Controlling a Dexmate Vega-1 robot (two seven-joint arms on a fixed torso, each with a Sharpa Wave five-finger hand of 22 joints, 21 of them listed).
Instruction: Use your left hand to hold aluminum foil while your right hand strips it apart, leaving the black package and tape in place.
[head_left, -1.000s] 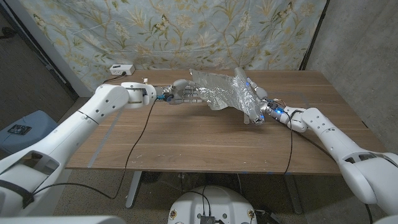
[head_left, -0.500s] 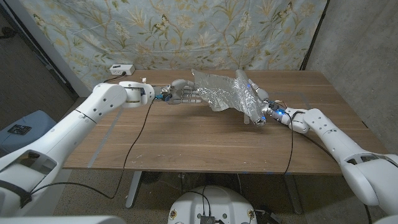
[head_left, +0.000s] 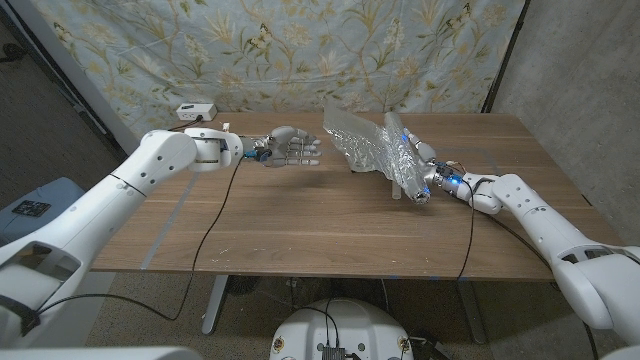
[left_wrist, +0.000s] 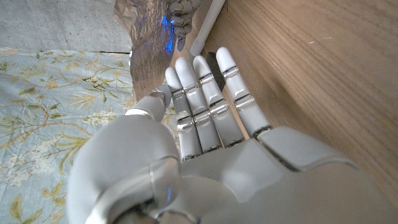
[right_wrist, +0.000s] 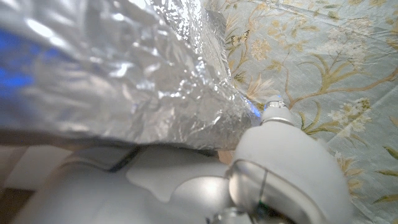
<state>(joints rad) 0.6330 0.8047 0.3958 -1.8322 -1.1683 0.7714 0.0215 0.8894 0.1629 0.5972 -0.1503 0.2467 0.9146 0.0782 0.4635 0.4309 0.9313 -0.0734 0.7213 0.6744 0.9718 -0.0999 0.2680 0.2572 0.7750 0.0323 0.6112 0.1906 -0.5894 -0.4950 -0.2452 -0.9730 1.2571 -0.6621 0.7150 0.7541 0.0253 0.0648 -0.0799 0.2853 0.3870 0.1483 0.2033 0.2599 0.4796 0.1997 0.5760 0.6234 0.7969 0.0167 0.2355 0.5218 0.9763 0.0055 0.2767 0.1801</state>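
A crumpled sheet of aluminum foil (head_left: 362, 148) hangs over the back middle of the table, running off a roll. My right hand (head_left: 418, 180) grips that roll at its near end. Seen from the right wrist, the foil (right_wrist: 118, 68) lies across the palm of that hand (right_wrist: 186, 180). My left hand (head_left: 290, 150) hovers just left of the sheet with its fingers stretched out and nothing in them; a small gap separates them from the foil's edge. From the left wrist, the fingers (left_wrist: 205, 99) point at the foil (left_wrist: 146, 53).
A white power strip (head_left: 195, 110) sits at the table's back left corner. Black cables (head_left: 225, 215) trail from both wrists across the wood. A floral cloth (head_left: 300, 50) hangs behind the table, and a blue bin (head_left: 35, 208) stands on the floor at the left.
My left hand has let go of the foil's edge, shifting slightly left. The sheet has drawn back to the right toward my right hand and bunched up.
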